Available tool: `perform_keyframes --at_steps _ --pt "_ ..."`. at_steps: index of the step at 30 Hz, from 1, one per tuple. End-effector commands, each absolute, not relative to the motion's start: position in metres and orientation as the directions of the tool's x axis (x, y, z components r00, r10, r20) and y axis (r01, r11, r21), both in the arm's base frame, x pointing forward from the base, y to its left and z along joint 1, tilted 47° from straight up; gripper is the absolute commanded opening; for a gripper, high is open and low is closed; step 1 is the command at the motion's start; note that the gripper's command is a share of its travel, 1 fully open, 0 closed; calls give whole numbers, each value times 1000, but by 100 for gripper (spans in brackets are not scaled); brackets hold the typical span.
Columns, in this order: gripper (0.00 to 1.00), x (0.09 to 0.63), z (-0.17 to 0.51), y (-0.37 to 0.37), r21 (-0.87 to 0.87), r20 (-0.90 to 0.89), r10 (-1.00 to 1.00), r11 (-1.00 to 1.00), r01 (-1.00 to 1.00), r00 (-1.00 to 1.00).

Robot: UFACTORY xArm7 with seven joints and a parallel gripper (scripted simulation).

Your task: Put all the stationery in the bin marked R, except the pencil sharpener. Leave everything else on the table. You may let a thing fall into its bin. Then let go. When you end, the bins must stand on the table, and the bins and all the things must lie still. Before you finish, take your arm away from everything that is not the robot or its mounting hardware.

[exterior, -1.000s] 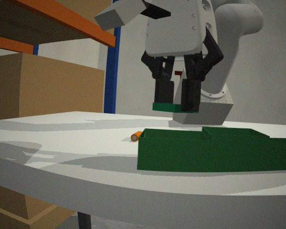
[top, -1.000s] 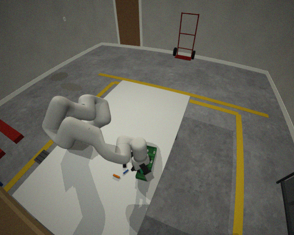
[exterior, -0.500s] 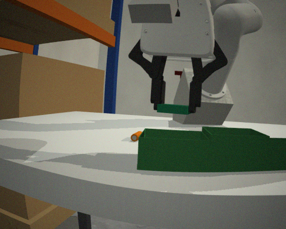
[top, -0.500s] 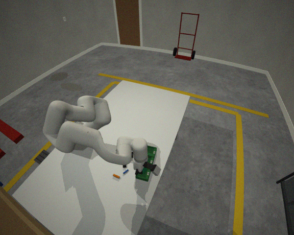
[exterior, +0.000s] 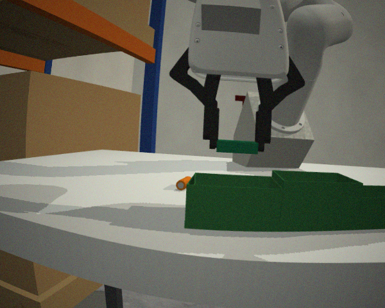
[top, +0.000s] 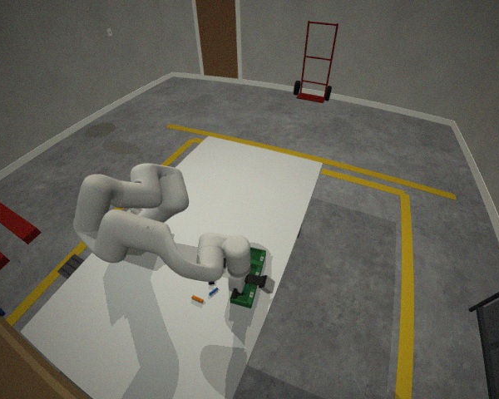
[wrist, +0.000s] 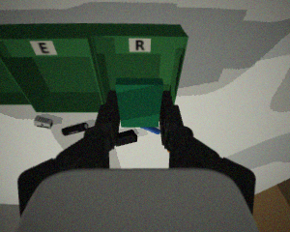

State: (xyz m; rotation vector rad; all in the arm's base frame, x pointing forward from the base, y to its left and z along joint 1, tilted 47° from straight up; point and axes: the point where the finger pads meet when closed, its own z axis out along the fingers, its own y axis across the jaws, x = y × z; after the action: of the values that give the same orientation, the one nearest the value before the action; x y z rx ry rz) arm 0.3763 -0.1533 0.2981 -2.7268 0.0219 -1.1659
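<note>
My gripper (exterior: 237, 143) (wrist: 139, 102) (top: 258, 281) is shut on a flat green block (exterior: 237, 146) (wrist: 138, 101) and holds it in the air. In the wrist view the block hangs over the near edge of the green bin marked R (wrist: 180, 50), which adjoins the bin marked E (wrist: 19, 94). The row of green bins (exterior: 232, 206) (top: 243, 299) stands on the white table (exterior: 86, 199), and the block is a little above its rim. An orange cylinder (top: 197, 299) (exterior: 183, 183) and a blue pen (top: 214, 291) (wrist: 154, 130) lie on the table beside the bins.
A black cylinder (wrist: 74, 128), a black block (wrist: 127, 136) and a small grey piece (wrist: 43, 121) lie on the table in front of the bins. The bins stand near the table's edge. Shelving with cardboard boxes (exterior: 63, 112) stands behind the table.
</note>
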Motion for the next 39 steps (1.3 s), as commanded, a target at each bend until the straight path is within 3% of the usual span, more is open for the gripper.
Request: perform_keyframes --at_steps 1,39 --pt "0 376 299 -154 -166 718 -83 -985 54 691" --pt "0 413 265 -146 -165 718 -82 -985 55 691"
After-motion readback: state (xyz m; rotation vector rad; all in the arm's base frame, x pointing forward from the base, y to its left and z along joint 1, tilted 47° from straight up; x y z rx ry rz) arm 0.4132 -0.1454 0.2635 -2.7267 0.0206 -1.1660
